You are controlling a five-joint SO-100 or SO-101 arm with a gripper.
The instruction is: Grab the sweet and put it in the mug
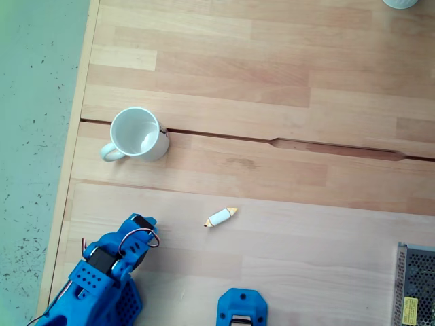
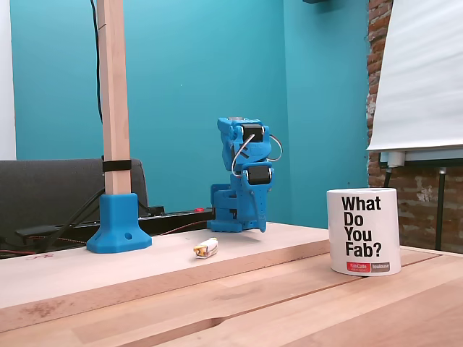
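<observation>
Presently, in a fixed view from above, the blue arm (image 1: 109, 275) sits folded at the lower left of the wooden table (image 1: 285, 61), and its gripper cannot be picked out there. Up and slightly right of it stands the mug (image 1: 139, 134), upright and open-mouthed, its handle pointing left in that view. Further right and lower, the sweet (image 1: 220, 217) lies flat on the bare wood, well apart from both mug and arm, its long axis tilted up to the right. A blue mount (image 1: 242, 307) sits at the bottom edge, and a perforated metal box (image 1: 414, 285) occupies the lower right corner. In a fixed view from table level, a blue base (image 2: 119, 223) holding a wooden post stands at left, the sweet (image 2: 205, 249) lies just right of it, the arm (image 2: 244, 177) is folded behind, and the mug (image 2: 363, 230) stands at right with black lettering. The gripper (image 2: 255, 220) hangs downward; whether its fingers are apart or together cannot be told.
</observation>
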